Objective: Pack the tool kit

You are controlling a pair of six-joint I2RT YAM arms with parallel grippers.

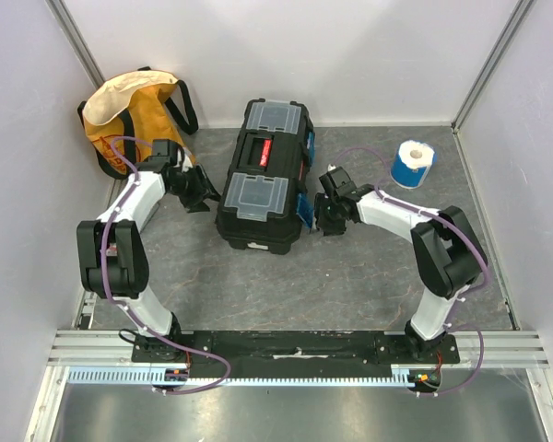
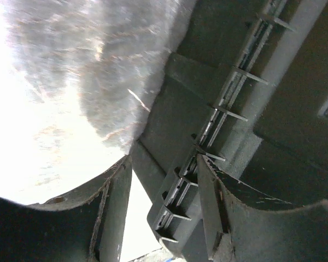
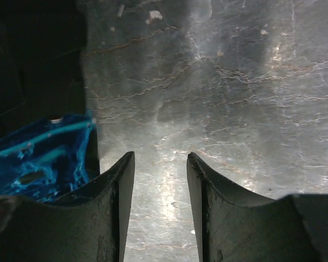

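Note:
The tool kit [image 1: 263, 175] is a black toolbox with two clear-lidded compartments and a red-marked handle, standing mid-table. My left gripper [image 1: 201, 195] is at its left side. In the left wrist view the left gripper [image 2: 164, 210] is open, and the box's ribbed lower edge [image 2: 208, 136] lies between the jaws, close to the right finger [image 2: 221, 213]. My right gripper [image 1: 328, 217] is at the box's right side, beside a blue latch [image 1: 304, 210]. In the right wrist view the right gripper [image 3: 160, 185] is open and empty over the table, with the blue latch [image 3: 44, 158] at its left.
A yellow-orange fabric bag [image 1: 129, 115] with black straps lies in the back left corner. A blue and white roll [image 1: 412, 163] stands at the back right. White walls close in the grey table [image 1: 350, 276] on three sides.

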